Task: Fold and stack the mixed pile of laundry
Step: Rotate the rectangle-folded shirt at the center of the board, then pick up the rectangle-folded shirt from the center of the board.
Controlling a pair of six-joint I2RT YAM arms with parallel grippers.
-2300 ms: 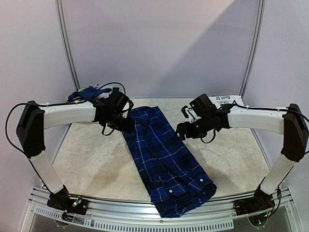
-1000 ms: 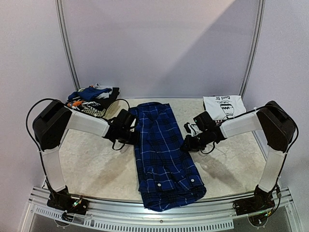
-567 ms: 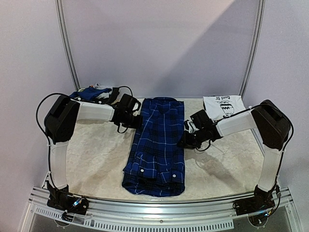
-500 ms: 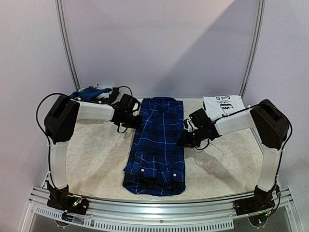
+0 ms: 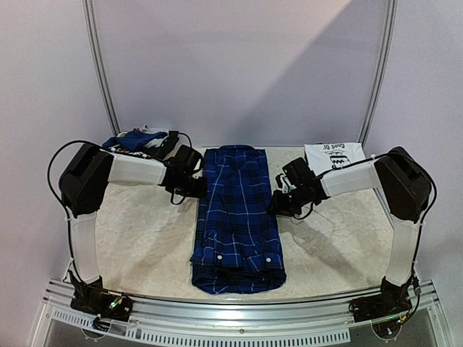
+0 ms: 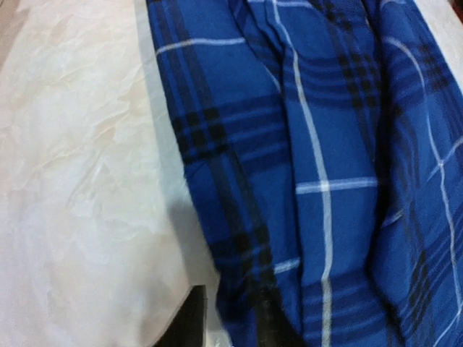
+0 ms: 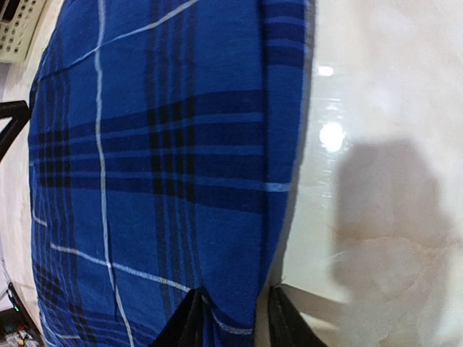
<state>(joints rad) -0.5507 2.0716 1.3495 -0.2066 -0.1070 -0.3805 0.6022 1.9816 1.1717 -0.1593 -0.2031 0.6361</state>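
Left end effector (image 6: pixel 230 318) and right end effector (image 7: pixel 235 303), slightly parted, straddle shirt (image 5: pixel 237 217) edges.

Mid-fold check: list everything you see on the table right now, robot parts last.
Blue-and-black plaid button shirt: one, blue and black, folded long, table centre.
Mixed laundry pile: one heap, blue, black, white, far left corner.
White printed garment: one, white with dark print, far right.
Marbled beige table: one, under everything.
Left gripper: one, black, fingers astride the shirt's left edge.
Right gripper: one, black, fingers astride its right edge.
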